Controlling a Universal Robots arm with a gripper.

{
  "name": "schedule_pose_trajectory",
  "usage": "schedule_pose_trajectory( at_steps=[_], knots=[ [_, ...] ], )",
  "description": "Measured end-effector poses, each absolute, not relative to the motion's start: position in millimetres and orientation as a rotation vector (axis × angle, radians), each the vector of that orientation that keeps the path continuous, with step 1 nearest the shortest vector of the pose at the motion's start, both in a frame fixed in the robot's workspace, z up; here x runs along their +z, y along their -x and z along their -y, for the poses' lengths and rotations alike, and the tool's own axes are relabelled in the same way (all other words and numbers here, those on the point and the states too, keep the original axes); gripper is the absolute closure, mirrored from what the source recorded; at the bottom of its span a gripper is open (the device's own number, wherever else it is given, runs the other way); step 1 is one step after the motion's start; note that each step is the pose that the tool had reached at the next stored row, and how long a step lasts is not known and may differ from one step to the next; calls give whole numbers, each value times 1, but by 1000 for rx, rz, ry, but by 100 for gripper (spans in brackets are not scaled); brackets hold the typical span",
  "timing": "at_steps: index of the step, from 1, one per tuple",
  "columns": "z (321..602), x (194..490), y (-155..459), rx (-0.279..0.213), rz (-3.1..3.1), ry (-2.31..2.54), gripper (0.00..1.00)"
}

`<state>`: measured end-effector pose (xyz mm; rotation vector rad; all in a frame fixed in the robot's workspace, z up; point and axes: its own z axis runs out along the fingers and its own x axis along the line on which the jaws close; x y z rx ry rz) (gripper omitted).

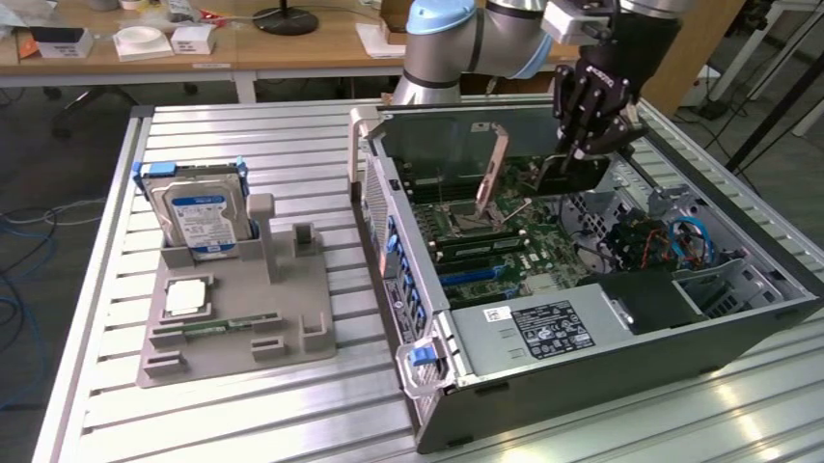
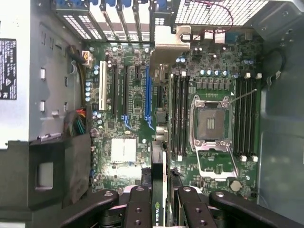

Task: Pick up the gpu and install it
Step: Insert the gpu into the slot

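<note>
Gripper [image 1: 586, 145], upper right of the exterior view, pinches the gpu [image 1: 570, 178] by its upper edge, the card hanging on edge over the motherboard [image 1: 515, 231] inside the open case [image 1: 386, 193], apparently not yet seated. Wrist view: gripper [image 2: 159, 197] fingers [image 2: 137, 199] clamp both faces of the gpu [image 2: 158, 178], seen edge-on, long axis parallel to the blue slot [image 2: 148, 95] just beside its line.
</note>
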<state>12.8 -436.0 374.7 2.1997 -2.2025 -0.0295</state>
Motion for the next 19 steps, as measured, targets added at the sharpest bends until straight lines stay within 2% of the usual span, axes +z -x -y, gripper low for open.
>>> schedule_pose_trajectory(
  at_steps=[7, 19],
  knots=[
    [438, 362, -4, -26, 2213, -2185, 74],
    [438, 358, 8, -26, 2213, -2185, 74]
  ],
)
